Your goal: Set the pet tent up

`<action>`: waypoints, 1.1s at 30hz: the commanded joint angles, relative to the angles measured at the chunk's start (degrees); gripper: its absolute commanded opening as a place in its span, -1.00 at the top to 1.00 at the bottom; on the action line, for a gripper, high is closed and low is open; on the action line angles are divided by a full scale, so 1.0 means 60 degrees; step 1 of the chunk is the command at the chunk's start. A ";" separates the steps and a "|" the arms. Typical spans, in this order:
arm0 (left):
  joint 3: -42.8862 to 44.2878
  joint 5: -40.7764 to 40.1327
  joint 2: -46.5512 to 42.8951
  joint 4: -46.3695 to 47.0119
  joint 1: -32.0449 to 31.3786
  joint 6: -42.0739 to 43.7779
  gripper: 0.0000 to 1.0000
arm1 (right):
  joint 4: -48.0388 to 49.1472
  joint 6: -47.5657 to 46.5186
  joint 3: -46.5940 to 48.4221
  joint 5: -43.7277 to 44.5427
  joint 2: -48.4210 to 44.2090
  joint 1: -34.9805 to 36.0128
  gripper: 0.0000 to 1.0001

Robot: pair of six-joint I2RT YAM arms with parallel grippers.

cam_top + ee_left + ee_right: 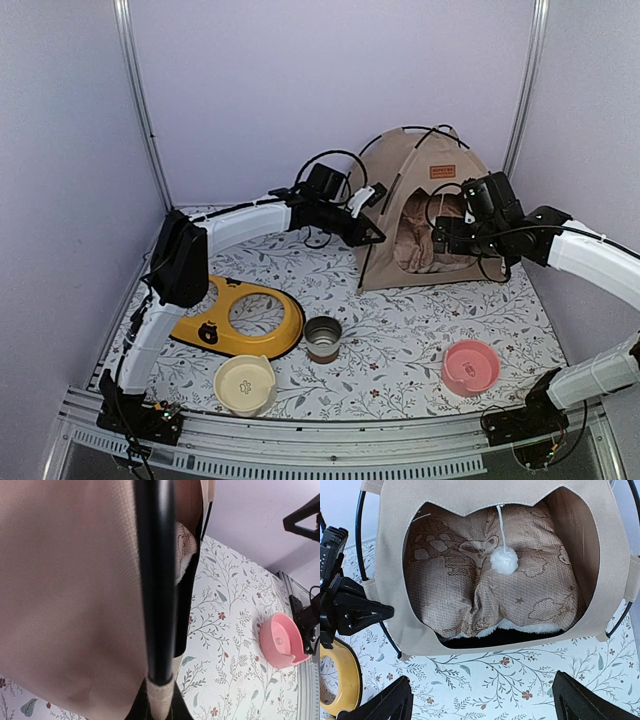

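Observation:
The tan pet tent (400, 180) stands upright at the back right on its crossed black poles, with a brown label (442, 171) above the opening. A patterned cushion (470, 595) lies crumpled inside, and a white pom-pom (503, 561) hangs in front of it. My left gripper (374, 232) is at the tent's left front pole. In the left wrist view it (160, 707) is shut on the black pole (157, 580) at its beige loop. My right gripper (442, 240) faces the opening, and in the right wrist view it (485, 705) is open and empty above the mat.
A yellow ring-shaped feeder (240, 320), a metal cup (322, 337) and a cream bowl (245, 385) sit at the front left. A pink bowl (470, 367) sits at the front right. Walls stand close behind and beside the tent.

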 commanded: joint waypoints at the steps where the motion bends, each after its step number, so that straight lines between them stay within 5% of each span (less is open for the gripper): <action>1: 0.0265 -0.0646 0.0269 -0.0130 -0.0027 -0.0412 1.00 | 0.0069 -0.0306 0.0209 -0.0384 -0.0001 -0.0067 -0.98; 4: 0.0108 -0.0889 0.0003 0.0003 -0.0036 -0.0570 0.97 | 0.0209 -0.0338 0.0165 -0.0577 -0.0084 -0.0065 -0.98; 13: -0.1803 -0.1946 -0.1909 0.0669 -0.0063 -0.0814 -0.15 | 0.0523 -0.0468 0.0062 -0.1497 -0.0354 -0.0066 -0.98; 23: -0.5516 -0.2588 -0.5308 0.2212 -0.0032 -0.1498 -0.69 | 0.0628 -0.0384 -0.0212 -0.2111 -0.0491 0.0014 -0.98; 25: -0.6328 -0.2869 -0.5956 0.2377 -0.0023 -0.1727 -0.97 | 0.0650 -0.0350 -0.0224 -0.2122 -0.0457 0.0182 -0.98; 33: -0.9204 -0.4415 -0.8345 0.2322 0.0113 -0.2786 -0.99 | 0.0705 -0.0234 -0.0195 -0.2000 -0.0169 0.0979 -0.98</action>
